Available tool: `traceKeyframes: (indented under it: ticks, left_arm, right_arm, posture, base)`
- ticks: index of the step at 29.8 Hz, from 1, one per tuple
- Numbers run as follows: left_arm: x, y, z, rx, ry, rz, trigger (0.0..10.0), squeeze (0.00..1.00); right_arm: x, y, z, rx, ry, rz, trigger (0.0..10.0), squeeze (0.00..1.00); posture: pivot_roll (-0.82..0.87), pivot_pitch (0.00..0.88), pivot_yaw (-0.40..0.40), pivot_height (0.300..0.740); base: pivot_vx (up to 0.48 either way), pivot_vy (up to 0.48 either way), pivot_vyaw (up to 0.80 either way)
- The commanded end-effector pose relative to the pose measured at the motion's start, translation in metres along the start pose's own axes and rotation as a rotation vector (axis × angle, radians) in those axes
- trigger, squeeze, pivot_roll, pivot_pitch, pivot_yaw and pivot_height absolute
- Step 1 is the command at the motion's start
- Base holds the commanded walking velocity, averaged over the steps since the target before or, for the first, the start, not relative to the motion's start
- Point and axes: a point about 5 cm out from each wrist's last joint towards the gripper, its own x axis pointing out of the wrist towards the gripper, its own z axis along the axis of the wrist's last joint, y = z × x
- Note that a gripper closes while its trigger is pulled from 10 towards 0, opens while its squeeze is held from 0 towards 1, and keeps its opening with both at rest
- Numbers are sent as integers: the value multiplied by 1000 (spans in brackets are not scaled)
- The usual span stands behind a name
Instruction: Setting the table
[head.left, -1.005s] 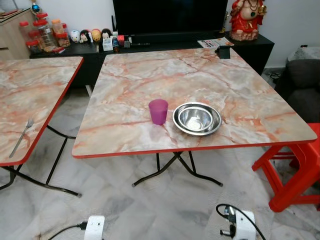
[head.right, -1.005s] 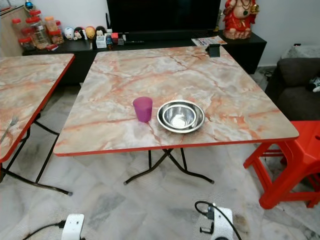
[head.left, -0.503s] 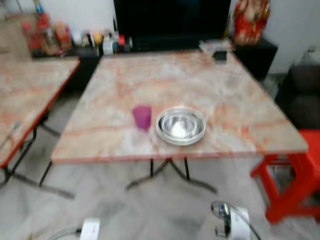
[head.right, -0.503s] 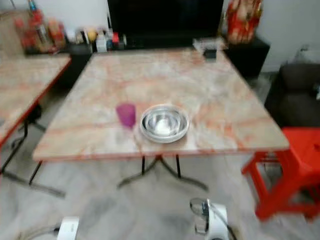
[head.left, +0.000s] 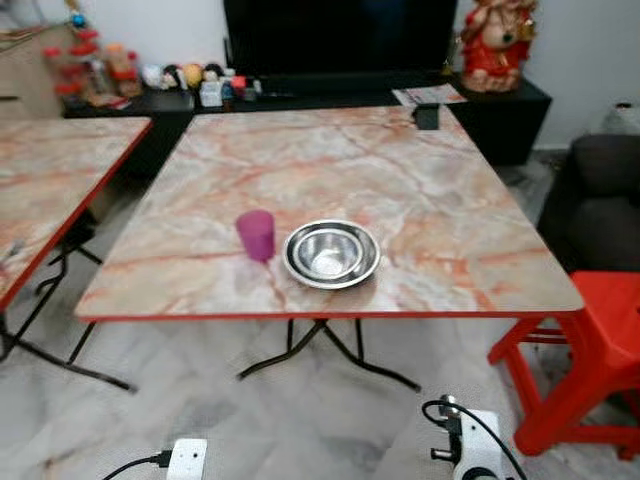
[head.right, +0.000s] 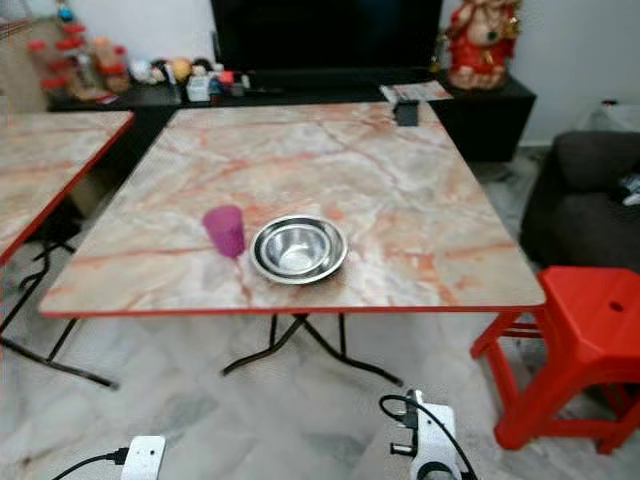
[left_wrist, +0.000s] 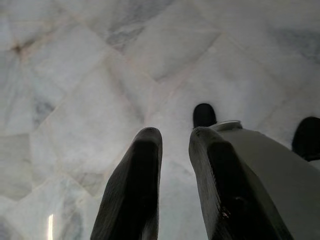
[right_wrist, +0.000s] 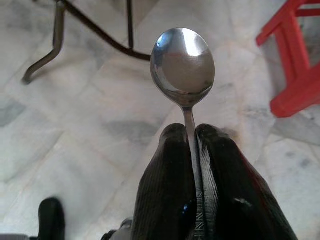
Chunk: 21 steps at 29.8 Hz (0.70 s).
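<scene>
My right gripper (right_wrist: 192, 145) pinches a spoon (right_wrist: 183, 62), not yet placed. Purple cup (head.left: 256, 234) sits at nine o'clock of the steel bowl (head.left: 331, 253). Left gripper (left_wrist: 172, 150) slightly parted, empty.

Only I have shifted; cup (head.left: 256, 234) and bowl (head.left: 331, 253) unmoved.

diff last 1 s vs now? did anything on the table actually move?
Only the robot moved: the head views shifted and blurred midway as the robot repositioned, so the table sits differently in frame. The purple cup and steel bowl kept their places beside each other near the front edge. Nothing was visibly picked up or released. Now the right gripper is shut on a spoon above the floor; the left gripper hangs empty.
</scene>
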Motion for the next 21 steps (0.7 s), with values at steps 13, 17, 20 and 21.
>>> traceKeyframes:
  ticks: [13, 17, 20, 21]
  left_arm:
    - [0, 6, 1, 26, -4, 14, 10000, 0]
    - [0, 6, 1, 31, -4, 12, 10000, 0]
    - [0, 5, 1, 36, -3, 7, 10000, 0]
    - [0, 5, 1, 36, -3, 7, 10000, 0]
  right_arm:
    - [-12, -13, -2, -84, -171, -91, 10000, 0]
    - [-18, -22, -1, -70, -242, -144, 10000, 0]
    - [-25, -28, 3, -84, -329, -180, 10000, 0]
    - [-25, -28, 3, -84, -329, -180, 10000, 0]
  posture:
    - [-92, 0, 35, 740]
    - [-105, 0, 40, 740]
    - [-117, 0, 40, 740]
    - [-117, 0, 40, 740]
  base:
    - [0, 0, 0]
    - [0, 0, 0]
    - [0, 0, 0]
    - [0, 0, 0]
